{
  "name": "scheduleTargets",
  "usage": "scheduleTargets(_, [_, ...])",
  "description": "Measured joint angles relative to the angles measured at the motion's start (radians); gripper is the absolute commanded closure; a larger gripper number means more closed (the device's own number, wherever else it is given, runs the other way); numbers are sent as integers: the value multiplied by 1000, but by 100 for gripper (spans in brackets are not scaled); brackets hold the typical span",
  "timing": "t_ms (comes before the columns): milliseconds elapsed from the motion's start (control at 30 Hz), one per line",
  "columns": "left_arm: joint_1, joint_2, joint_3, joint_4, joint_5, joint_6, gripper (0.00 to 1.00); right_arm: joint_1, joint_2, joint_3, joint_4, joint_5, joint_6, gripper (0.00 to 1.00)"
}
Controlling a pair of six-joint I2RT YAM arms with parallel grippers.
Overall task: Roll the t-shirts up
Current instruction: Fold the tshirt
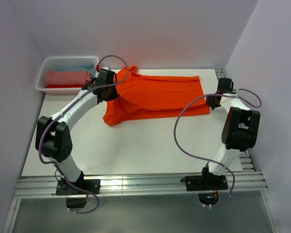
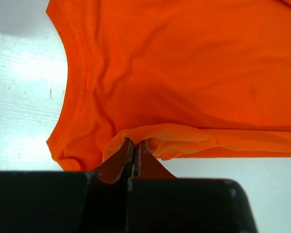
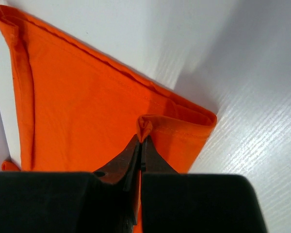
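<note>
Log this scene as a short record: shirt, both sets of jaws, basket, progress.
shirt: orange t-shirt, folded narrow, lying flat on the white table
left jaws: shut on a fold of the shirt's near edge, at the collar end
right jaws: shut on a fold near the hem corner
basket: white basket, far left corner, holding pink cloth and light blue cloth
rolling: not yet started

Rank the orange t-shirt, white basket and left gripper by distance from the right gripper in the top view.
1. orange t-shirt: its right corner is pinched in the right gripper's jaws.
2. left gripper: across the table, at the shirt's left end.
3. white basket: far-left corner, beyond the left gripper.
</note>
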Motion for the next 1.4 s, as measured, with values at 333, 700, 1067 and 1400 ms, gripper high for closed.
scheduleTargets(333, [13,108,60,42,2,28,98,14,95,56,-4,6,0,73])
scheduleTargets(700, [61,153,96,108,36,45,52,21,89,70,17,13,-21,46])
scheduleTargets(1067, [76,132,64,130,62,47,44,22,-187,-233,106,27,-52,67])
scheduleTargets(1400, [76,-132,-193,174,106,34,48,22,-77,-217,160,-13,-61,89])
